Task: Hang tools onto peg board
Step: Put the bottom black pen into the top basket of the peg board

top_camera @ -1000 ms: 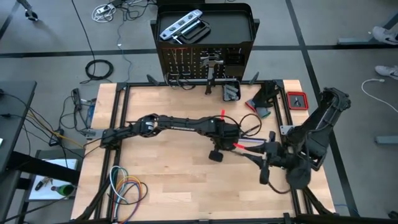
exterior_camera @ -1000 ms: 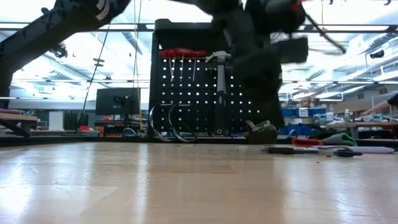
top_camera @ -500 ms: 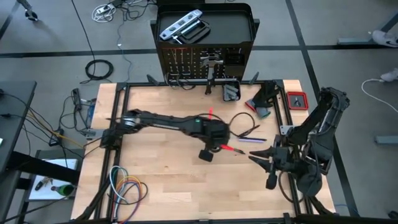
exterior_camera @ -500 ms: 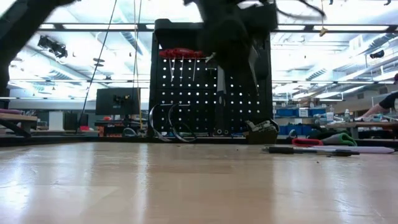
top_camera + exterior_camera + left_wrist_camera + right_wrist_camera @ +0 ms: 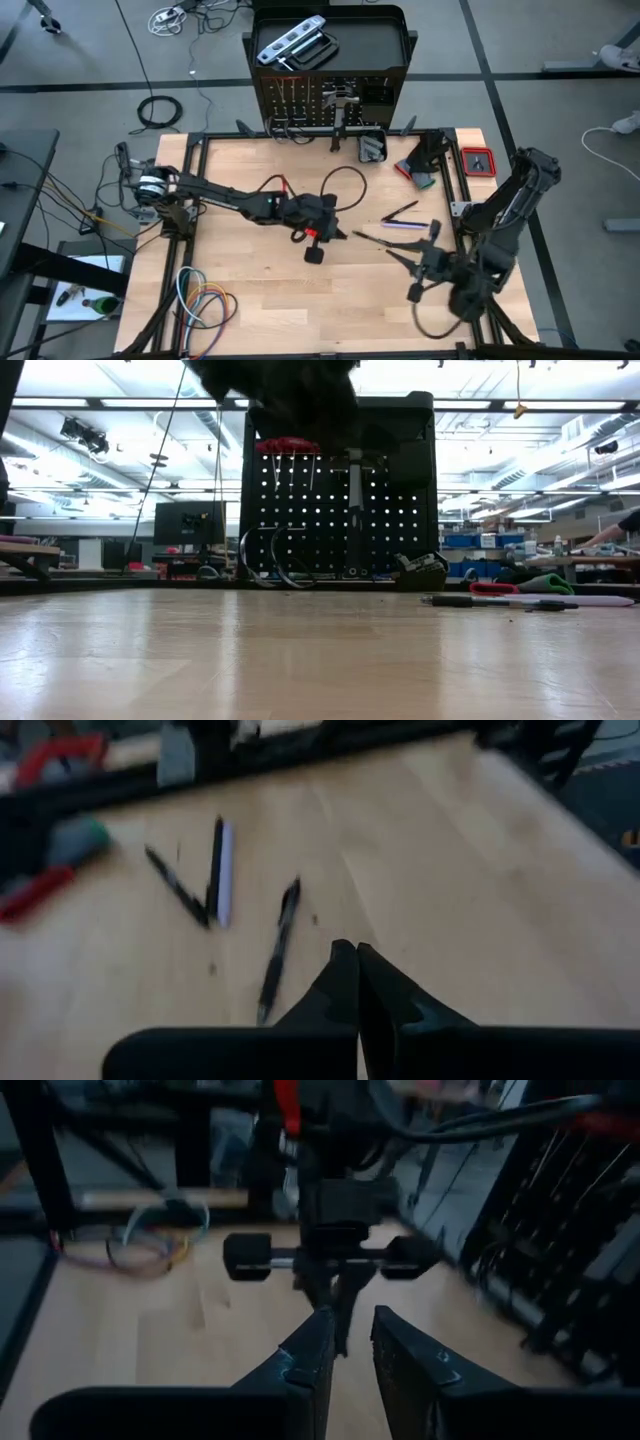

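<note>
Three or perhaps four thin pens (image 5: 400,212) on table, left fingers (image 5: 356,982) clenched empty, right fingers (image 5: 322,1342) slightly parted, empty.

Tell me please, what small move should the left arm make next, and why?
Probably reach toward the thin dark tools lying on the tabletop and open. The left gripper is shut on nothing, hanging over bare wood, and these tools lie loose ahead of it, not yet on the peg board. The right gripper waits nearby.

L arm (image 5: 250,203) pulled back left; R tool (image 5: 392,245) barely moved.
</note>
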### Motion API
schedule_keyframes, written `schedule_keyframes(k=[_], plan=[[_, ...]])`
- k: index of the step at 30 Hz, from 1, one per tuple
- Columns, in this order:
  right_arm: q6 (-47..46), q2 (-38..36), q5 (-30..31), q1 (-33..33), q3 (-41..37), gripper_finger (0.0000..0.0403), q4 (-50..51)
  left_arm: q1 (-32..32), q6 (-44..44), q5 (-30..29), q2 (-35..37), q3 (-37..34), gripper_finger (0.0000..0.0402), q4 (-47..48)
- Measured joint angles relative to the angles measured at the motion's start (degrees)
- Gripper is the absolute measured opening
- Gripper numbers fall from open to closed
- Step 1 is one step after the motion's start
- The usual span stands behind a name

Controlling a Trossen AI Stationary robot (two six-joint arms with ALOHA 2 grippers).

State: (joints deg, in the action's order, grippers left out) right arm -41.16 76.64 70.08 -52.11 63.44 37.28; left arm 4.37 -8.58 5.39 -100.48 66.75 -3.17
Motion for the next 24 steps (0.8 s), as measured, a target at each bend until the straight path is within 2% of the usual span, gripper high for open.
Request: schedule_keyframes(k=[3,7,12,14,19,24], plan=[[-5.7,2.4,-7.8,4.0,0.0,0.008,2.1,0.0,1.9,-0.4,-2.7,-0.2,0.0002,-0.7],[-17.1,5.8,-19.8,11.2,0.0,0.0072,12.4,0.1,4.3,-3.1,-5.6,-0.2,0.0022,-4.3],[-28.8,7.2,-26.9,14.4,0.0,0.0073,29.6,-1.3,4.6,-4.8,-6.8,-0.2,0.0079,-4.7],[-31.8,6.4,-29.4,15.1,-0.7,0.0075,32.8,-1.9,4.6,-4.8,-6.7,-0.1,0.0102,-5.1],[-34.2,2.3,-35.6,16.3,-7.7,0.0075,27.5,-3.2,6.0,-4.7,-7.2,-0.1,0.0129,-7.2],[-35.6,-0.6,-40.2,17.5,-18.6,0.0073,15.3,-3.3,7.8,-3.8,-8.5,-0.1,0.0131,-9.7]])
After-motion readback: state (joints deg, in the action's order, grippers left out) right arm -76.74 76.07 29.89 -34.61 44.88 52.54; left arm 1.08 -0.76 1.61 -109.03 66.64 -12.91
